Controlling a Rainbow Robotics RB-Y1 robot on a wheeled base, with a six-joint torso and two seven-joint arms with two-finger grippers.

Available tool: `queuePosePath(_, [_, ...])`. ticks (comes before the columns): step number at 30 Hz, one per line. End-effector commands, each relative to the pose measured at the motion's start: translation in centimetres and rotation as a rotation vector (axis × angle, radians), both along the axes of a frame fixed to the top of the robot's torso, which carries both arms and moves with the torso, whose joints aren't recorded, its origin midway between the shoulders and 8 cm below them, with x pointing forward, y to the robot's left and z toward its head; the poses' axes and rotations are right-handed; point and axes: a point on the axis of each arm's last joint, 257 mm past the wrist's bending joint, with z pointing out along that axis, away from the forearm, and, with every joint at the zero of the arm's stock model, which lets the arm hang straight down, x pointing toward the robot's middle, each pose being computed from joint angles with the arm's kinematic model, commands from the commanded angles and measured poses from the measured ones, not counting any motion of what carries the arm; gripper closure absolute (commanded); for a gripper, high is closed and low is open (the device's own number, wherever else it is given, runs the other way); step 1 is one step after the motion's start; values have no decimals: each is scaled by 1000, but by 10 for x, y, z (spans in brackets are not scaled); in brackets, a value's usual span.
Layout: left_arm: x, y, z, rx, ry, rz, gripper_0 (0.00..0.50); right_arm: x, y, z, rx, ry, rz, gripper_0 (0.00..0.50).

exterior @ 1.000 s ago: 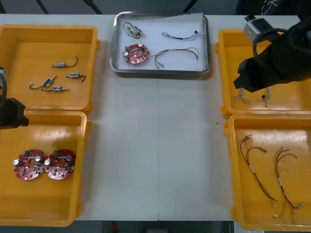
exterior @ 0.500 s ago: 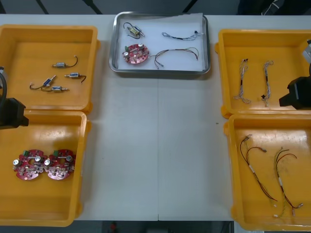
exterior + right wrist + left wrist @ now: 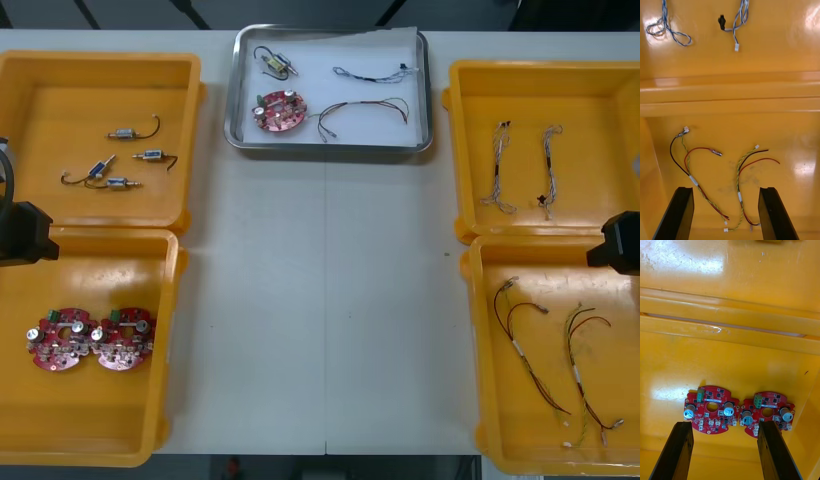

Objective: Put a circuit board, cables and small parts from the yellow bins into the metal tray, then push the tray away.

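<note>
Left pincer point(image 3: 724, 424) open over circuit boards point(image 3: 712, 409); right pincer point(image 3: 726, 189) open over red-yellow cables point(image 3: 693, 179).

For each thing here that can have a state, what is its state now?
left gripper: open, facing two circuit boards.
right gripper: open, facing red and yellow cables.
metal tray: loaded with one circuit board, two cables, one small metal part.
</note>
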Motion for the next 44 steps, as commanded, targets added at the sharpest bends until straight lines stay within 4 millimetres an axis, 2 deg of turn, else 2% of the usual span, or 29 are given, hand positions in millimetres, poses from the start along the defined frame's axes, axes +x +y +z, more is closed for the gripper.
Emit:
queuePosePath(1, [3, 13, 17, 51, -35, -15, 0, -3, -19, 10, -31, -23, -50, 0])
queuePosePath(9, [3, 13, 17, 51, -35, -15, 0, -12, -29, 1, -54, 6, -66, 0])
queuePosePath(44, [3, 13, 17, 51, -35, -15, 0, -13, -27, 0, -53, 11, -57, 0])
